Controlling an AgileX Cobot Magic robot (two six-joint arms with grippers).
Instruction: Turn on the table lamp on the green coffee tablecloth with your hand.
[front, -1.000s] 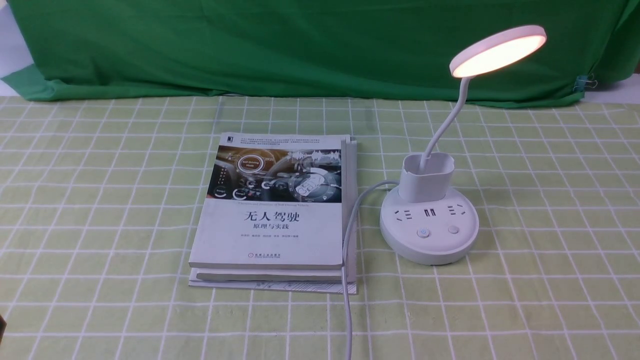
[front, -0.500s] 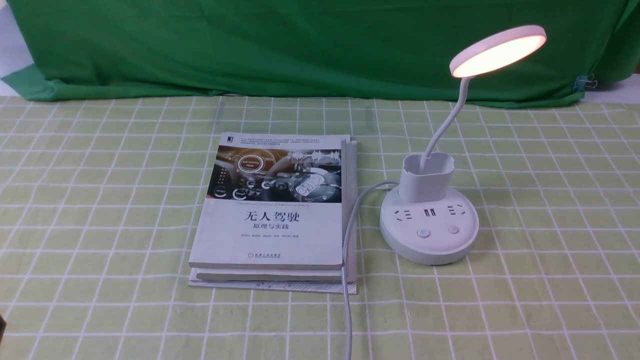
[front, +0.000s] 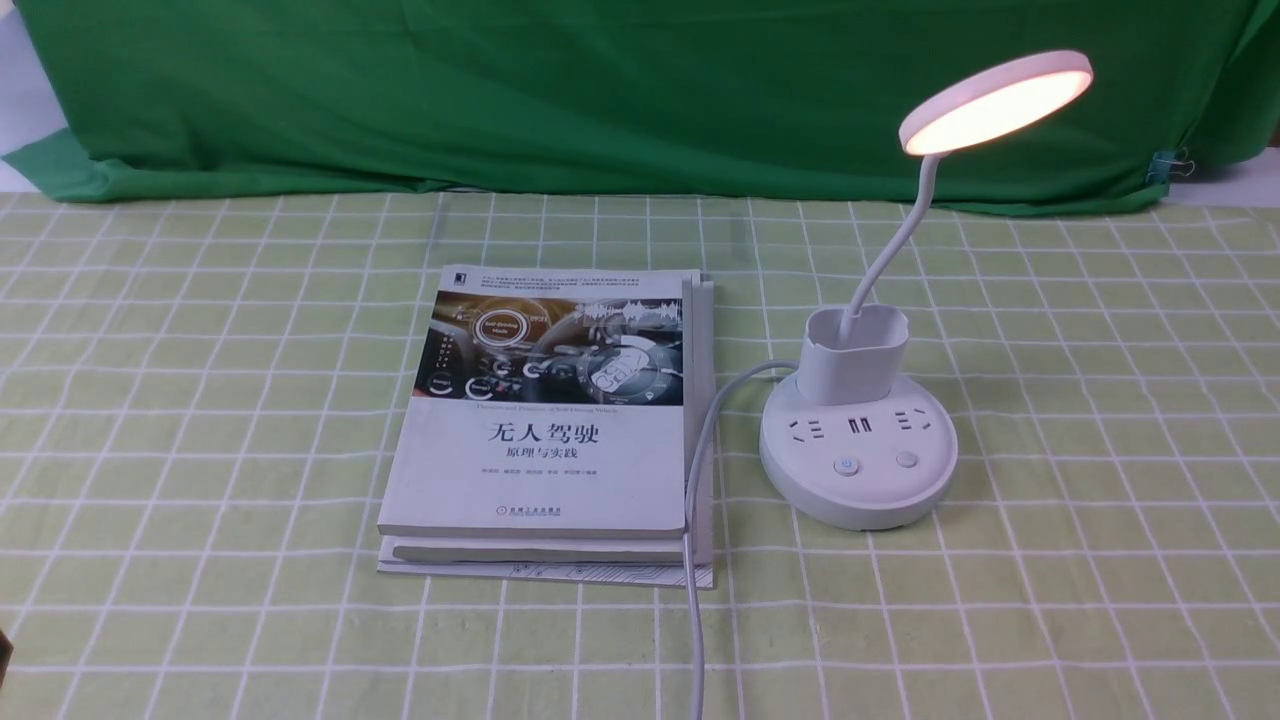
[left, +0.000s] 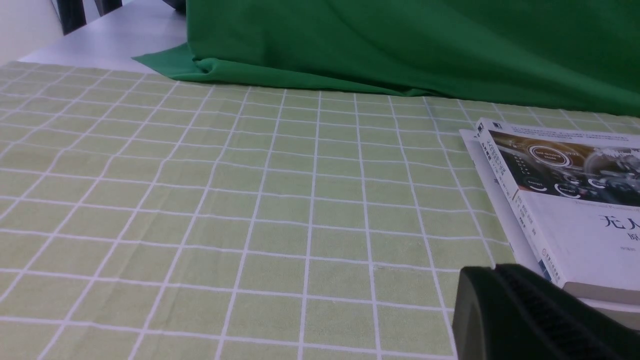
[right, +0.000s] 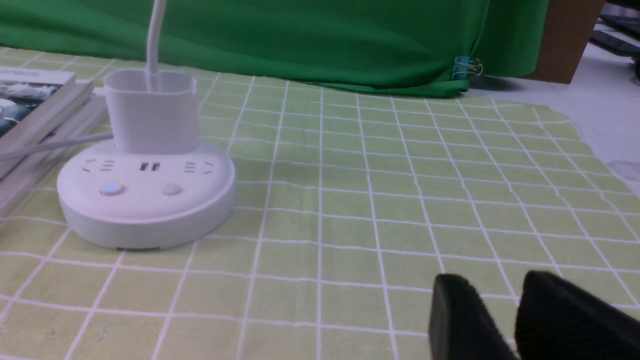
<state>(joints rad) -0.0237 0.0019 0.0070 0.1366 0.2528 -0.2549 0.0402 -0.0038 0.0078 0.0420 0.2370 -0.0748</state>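
The white table lamp stands on the green coffee tablecloth, right of centre. Its disc head glows warm, and in the right wrist view the left button on the lamp's base shows a blue light. Neither arm appears in the front view. My right gripper, the hand, hovers low over the cloth well to the right of the base, open with nothing between its fingers. Over the cloth beside the books, my left gripper has its fingers pressed together, empty.
A stack of books lies left of the lamp, with the white cord running along its right edge toward me. A dark green backdrop hangs behind, clipped at the right. The cloth ends on bare white table at far right.
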